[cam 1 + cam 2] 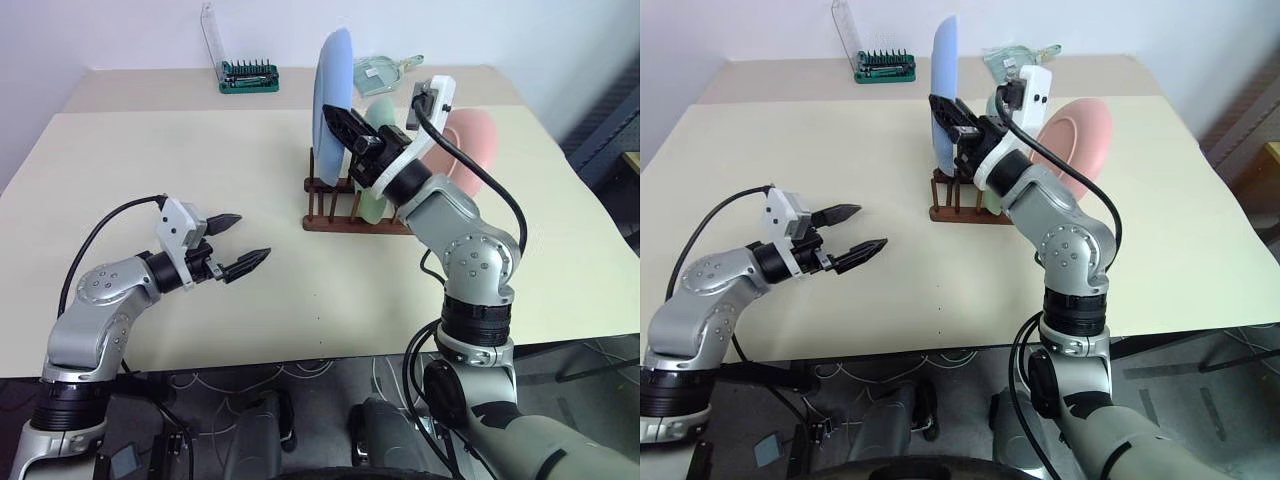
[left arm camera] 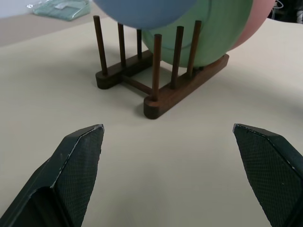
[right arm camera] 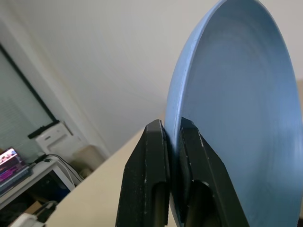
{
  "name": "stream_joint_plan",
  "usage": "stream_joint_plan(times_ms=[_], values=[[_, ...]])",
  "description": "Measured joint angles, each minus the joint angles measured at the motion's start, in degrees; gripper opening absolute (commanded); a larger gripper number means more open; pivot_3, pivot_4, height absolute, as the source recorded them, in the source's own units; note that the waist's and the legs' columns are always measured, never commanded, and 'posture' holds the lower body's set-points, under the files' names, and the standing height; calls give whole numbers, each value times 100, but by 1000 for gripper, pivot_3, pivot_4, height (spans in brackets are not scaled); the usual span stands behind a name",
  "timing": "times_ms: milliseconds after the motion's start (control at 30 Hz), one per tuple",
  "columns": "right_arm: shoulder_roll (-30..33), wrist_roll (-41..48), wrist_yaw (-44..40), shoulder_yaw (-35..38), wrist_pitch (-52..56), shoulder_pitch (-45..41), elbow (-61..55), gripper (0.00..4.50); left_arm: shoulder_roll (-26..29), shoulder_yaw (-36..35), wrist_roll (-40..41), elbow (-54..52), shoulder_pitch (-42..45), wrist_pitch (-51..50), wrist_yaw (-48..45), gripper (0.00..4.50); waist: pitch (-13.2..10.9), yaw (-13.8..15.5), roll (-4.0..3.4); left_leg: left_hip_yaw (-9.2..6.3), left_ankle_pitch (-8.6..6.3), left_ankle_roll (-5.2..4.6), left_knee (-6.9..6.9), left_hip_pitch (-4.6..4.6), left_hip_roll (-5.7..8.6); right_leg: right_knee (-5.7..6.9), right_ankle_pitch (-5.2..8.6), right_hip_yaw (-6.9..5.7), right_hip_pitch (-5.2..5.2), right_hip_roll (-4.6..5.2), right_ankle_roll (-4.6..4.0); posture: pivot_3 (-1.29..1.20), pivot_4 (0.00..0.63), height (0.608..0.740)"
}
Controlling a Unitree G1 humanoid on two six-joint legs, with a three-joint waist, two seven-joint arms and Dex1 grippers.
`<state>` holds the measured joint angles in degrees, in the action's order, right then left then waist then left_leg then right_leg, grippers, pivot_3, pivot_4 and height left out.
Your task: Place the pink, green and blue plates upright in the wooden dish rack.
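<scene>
My right gripper [image 1: 331,114] is shut on the rim of the light blue plate [image 1: 332,78], holding it upright above the left end of the wooden dish rack [image 1: 335,222]. The right wrist view shows both fingers [image 3: 147,156] clamped on the plate's edge. The mint green plate [image 2: 208,33] stands between the rack's pegs, and the pink plate [image 1: 470,140] stands behind it at the right end, partly hidden by my right arm. My left gripper [image 1: 253,235] hovers open and empty over the table, left of the rack and pointing at it.
A green screwdriver-bit case [image 1: 248,78] with its clear lid raised sits at the back of the table. A see-through green dustpan lies behind the rack. The table's front edge [image 1: 300,362] runs just below my arms.
</scene>
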<state>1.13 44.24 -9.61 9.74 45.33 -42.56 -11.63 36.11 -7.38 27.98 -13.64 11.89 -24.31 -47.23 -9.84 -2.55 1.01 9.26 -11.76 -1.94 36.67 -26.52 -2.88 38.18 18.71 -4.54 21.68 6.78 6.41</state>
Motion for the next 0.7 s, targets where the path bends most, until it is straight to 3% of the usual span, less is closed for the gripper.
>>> stream_joint_plan(times_ms=[400,533,700], values=[[-105,242,531,120,315,1,193,0,-32,0,0,-49,2,-9,42,4478,0,0,0,0,0,0,-1,-1,0,-1,0,0,0,1,0,0,150,732],[-109,311,593,126,320,1,193,1382,-32,0,-1,-49,3,-8,54,4500,0,0,0,0,0,0,-2,-1,0,-2,0,0,0,1,0,0,150,732],[-98,315,594,122,306,2,193,3924,-33,3,-4,-48,5,-8,53,4500,0,0,0,0,0,0,-5,0,0,-4,0,0,0,1,0,0,150,732]])
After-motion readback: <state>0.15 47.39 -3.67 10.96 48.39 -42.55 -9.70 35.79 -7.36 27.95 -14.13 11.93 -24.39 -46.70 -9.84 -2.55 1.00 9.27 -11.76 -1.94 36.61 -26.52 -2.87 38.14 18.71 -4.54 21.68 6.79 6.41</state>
